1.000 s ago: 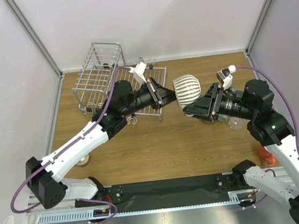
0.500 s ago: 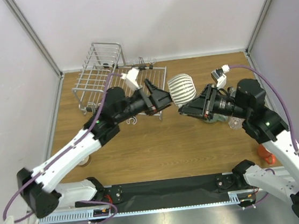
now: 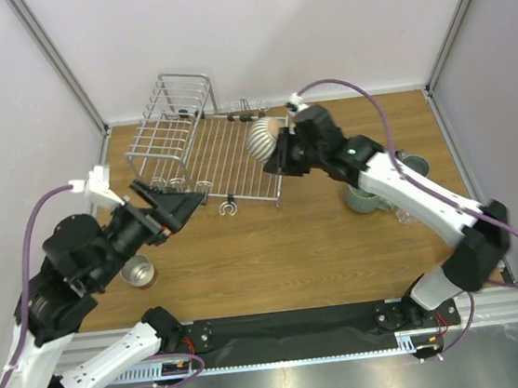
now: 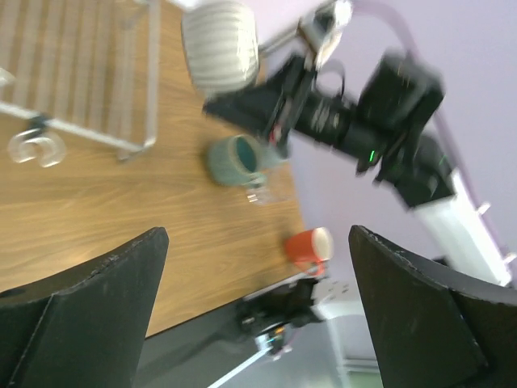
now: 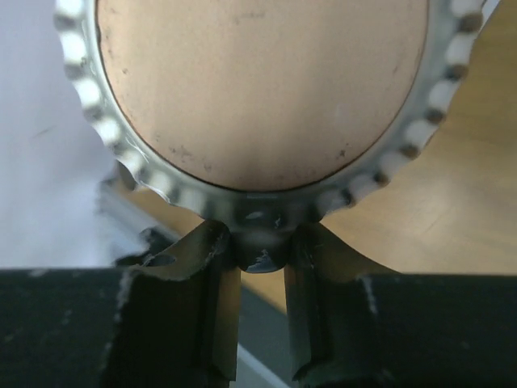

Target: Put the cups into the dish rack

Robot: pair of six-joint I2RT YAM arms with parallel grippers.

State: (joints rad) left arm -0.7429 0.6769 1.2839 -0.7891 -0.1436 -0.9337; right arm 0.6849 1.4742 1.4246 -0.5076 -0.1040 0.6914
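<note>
My right gripper [image 3: 278, 150] is shut on the handle of a ribbed grey-white cup [image 3: 263, 139] and holds it on its side over the right end of the dish rack [image 3: 228, 165]. In the right wrist view the cup [image 5: 262, 89] shows its peach-coloured base, with the right gripper [image 5: 260, 246] pinching its handle. My left gripper [image 3: 185, 202] hangs open and empty left of the rack's front edge. A teal cup [image 3: 362, 197], a clear glass [image 3: 407, 215] and a grey cup [image 3: 139, 271] stand on the table. An orange-red cup [image 4: 308, 246] lies near the front edge.
The rack has a raised slotted section [image 3: 174, 105] at the back left corner of the table. Grey walls close in the table on three sides. Another cup [image 3: 403, 158] is partly hidden behind the right arm. The left wrist view also shows the teal cup [image 4: 234, 158].
The left gripper opened and its arm drew back to the left, away from the rack. The right arm carried the ribbed cup left and away from me, to the rack's right end.
</note>
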